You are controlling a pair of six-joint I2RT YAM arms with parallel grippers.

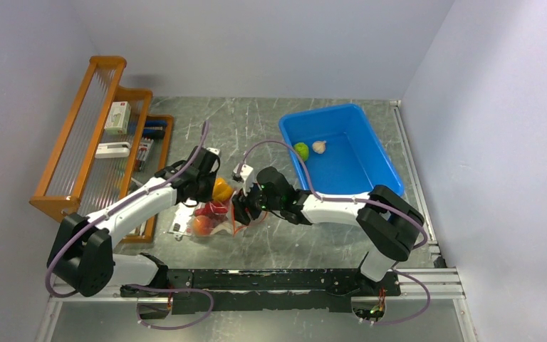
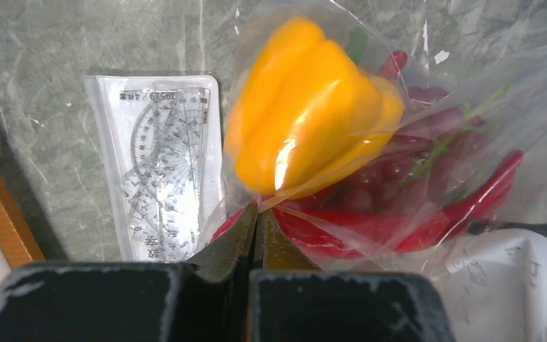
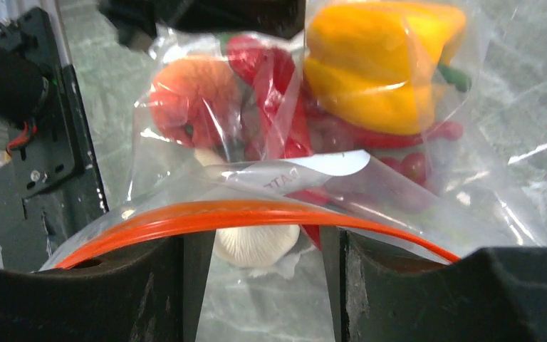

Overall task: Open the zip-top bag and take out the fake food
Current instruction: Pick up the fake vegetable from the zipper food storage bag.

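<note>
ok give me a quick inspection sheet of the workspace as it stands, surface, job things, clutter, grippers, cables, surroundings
surface: grey table, scratched and scuffed
job's things: zip-top bag lies between the arms, holding bell pepper, peach, chillies; white piece at the bag's mouth; lime and garlic bulb in the blue bin
clutter: protractor packet beside the bag; wooden rack at left, holding small boxes
grippers: left gripper shut on the bag's plastic below the pepper; right gripper open, orange zip strip across its fingers
cables: purple cables loop along both arms, clear of the bag
surroundings: pale walls on three sides
</note>
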